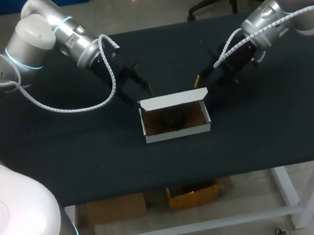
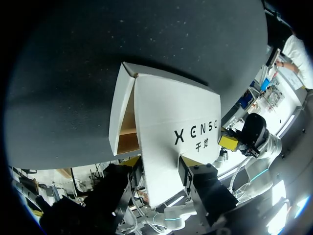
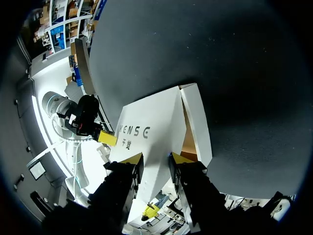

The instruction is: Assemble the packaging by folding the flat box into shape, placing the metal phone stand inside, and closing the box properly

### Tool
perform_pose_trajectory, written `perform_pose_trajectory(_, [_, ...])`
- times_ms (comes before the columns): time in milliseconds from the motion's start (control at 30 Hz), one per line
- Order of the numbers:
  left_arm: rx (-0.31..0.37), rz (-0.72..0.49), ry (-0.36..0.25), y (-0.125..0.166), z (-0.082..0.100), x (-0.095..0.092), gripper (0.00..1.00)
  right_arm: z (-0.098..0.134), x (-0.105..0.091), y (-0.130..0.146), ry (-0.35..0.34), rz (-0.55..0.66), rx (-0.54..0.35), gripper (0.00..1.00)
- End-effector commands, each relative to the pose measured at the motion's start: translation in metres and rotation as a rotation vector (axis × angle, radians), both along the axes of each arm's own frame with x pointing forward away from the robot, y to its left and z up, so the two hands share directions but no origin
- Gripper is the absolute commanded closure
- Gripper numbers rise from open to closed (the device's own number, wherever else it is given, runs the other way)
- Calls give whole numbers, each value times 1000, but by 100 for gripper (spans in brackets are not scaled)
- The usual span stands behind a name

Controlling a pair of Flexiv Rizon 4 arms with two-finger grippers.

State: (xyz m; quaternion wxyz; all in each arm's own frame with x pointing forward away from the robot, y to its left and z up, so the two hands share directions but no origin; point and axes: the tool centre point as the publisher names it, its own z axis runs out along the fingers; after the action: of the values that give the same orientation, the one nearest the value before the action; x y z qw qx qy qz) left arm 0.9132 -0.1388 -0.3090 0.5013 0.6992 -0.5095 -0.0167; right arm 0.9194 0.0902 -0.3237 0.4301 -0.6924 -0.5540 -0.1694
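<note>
So your white cardboard box [image 1: 176, 131] is folded up and sits in the middle of the black tabletop [image 1: 93, 161]. Its printed white lid flap [image 1: 172, 99] stands up along the 12 o'clock edge. There's a dark shape [image 1: 172, 118] inside that I'd take for the metal phone stand, though it's too dark to be sure how it lies. Your left hand [image 1: 144, 87] is at about 11 o'clock of the box and your right hand [image 1: 198, 80] at about 1 o'clock, both just behind the lid. In each wrist view the fingers stand apart with the lid's outer face showing in the gap, so neither hand is clamped on anything. I can't tell if the tips touch the cardboard.

Looks to me like closing the lid is all that's left, and that's where it could go sideways. Nothing braces the 6 o'clock wall, so a push from behind may just slide the whole box toward you instead of hinging the lid. If one hand leads, the box twists and the lid comes down crooked. The tuck edge could also land outside the front wall or buckle. And if the stand sits proud, the lid will rest on it and spring back open.
</note>
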Motion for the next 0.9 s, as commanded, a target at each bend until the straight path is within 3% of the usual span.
perform_pose_trajectory(33, [-1, -2, 4, -5, 0, 1, 52, 1, -1, 7, -1, -1, -3, 68])
perform_pose_trajectory(700, [17, 0, -7, -3, -6, -7, 50, -13, -11, 7, 12, 4, -14, 69])
perform_pose_trajectory(900, [25, -4, -21, -1, -7, -10, 45, -17, -16, 3, 12, 6, -15, 69])
